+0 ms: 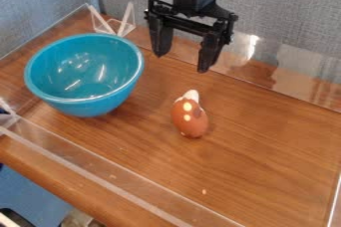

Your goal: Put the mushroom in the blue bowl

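The mushroom (pixel 192 115) is a small reddish-brown egg shape with a pale cream patch on top, lying on the wooden table right of centre. The blue bowl (pixel 84 74) is large, glossy and turquoise, standing at the left with nothing visible inside. My gripper (pixel 185 52) hangs above the table behind the mushroom, its two black fingers spread wide apart and pointing down. It is open, with nothing between the fingers, and is clear of both the mushroom and the bowl.
The wooden table (pixel 266 161) has a clear plastic wall (pixel 293 62) along its back and right edges and a low clear rail at the front. White rods (pixel 114 19) lean in the back left corner behind the bowl.
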